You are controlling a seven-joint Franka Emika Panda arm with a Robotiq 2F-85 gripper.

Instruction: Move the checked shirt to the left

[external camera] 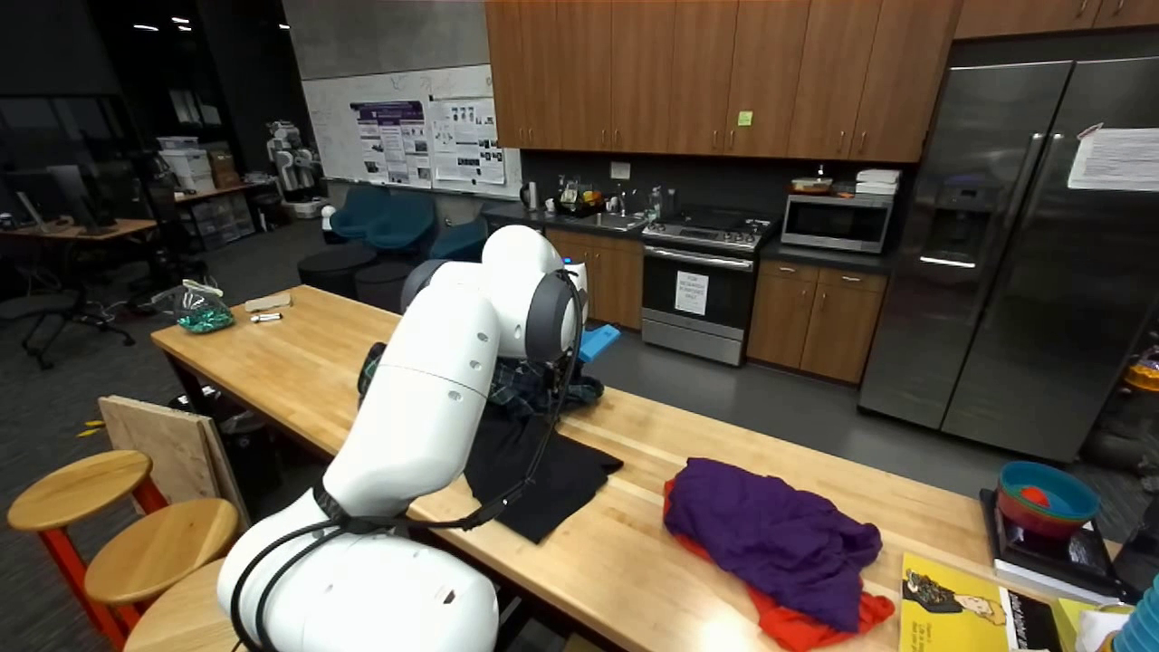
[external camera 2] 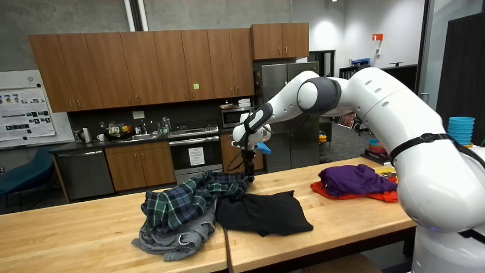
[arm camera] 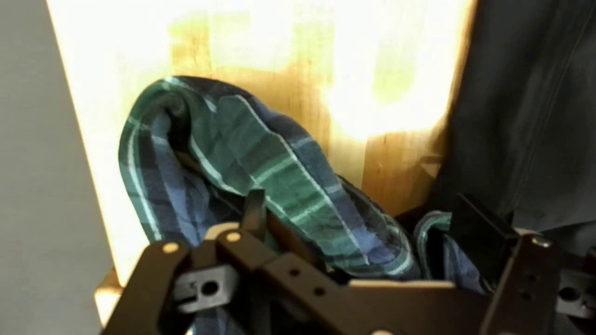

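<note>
1. Checked shirt (external camera 2: 176,206) found crumpled on the table (external camera 2: 75,235); one part is heaped over a grey garment (external camera 2: 195,233), the rest trailed toward the long edge facing the stove (external camera: 724,299).
2. Gripper (arm camera: 359,218) positioned over the trailed end of the shirt, close to that edge. Fingers (arm camera: 482,230) spread wide; a loose fold of plaid is seen between them in the wrist view. Whether the fabric is touched cannot be told.
3. Black cloth (external camera 2: 265,214) laid out right beside the shirt and extended toward the long edge by the stools (external camera: 163,548).
4. White arm (external camera: 435,389) stretched across the surface from the stool side; in an exterior view much of the shirt is hidden behind it.
5. Purple cloth (external camera: 770,534) bunched on top of a red cloth (external camera: 790,627), between the two long edges, well apart from the shirt.
6. Stacked bowls (external camera: 1041,521) placed beyond the purple cloth, near the stove-side edge; a yellow book (external camera: 942,623) is seen nearer the cloth.
7. Clear bag (external camera: 204,312) with green contents set by the short edge at the opposite end; a pale flat object (external camera: 268,302) noted near it.
</note>
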